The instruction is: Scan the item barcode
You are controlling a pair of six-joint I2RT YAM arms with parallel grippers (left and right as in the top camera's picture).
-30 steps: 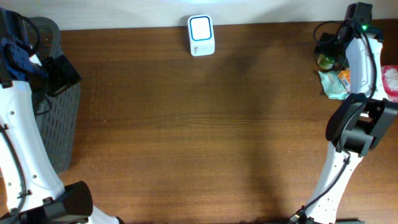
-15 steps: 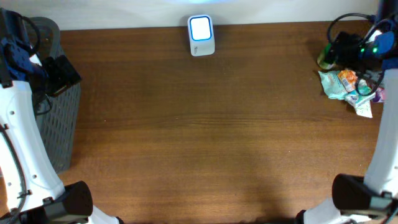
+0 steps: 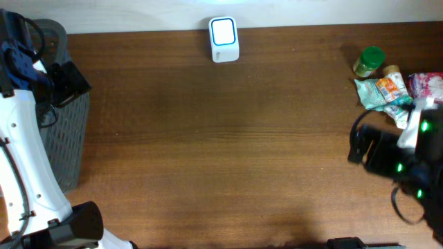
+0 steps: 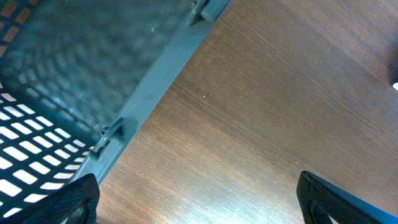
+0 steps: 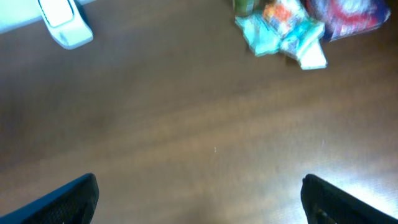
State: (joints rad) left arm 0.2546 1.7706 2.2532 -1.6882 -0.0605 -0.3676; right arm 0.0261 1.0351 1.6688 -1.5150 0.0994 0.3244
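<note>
A small pile of items lies at the table's right end: a green-lidded jar, crumpled teal and orange packets and a pink bag. The right wrist view blurs the same packets at its top. The white barcode scanner with a lit blue-rimmed face stands at the back middle, and shows as the scanner at the top left of the right wrist view. My right gripper hovers open over bare wood in front of the pile. My left gripper hangs open beside the basket, holding nothing.
A grey mesh basket stands at the table's left end, its rim crossing the left wrist view. My right arm fills the front right corner. Brown wood lies between scanner, basket and pile.
My right arm has swung from the back right corner, over the pile, down to the front right, uncovering the items. The left arm has not moved.
</note>
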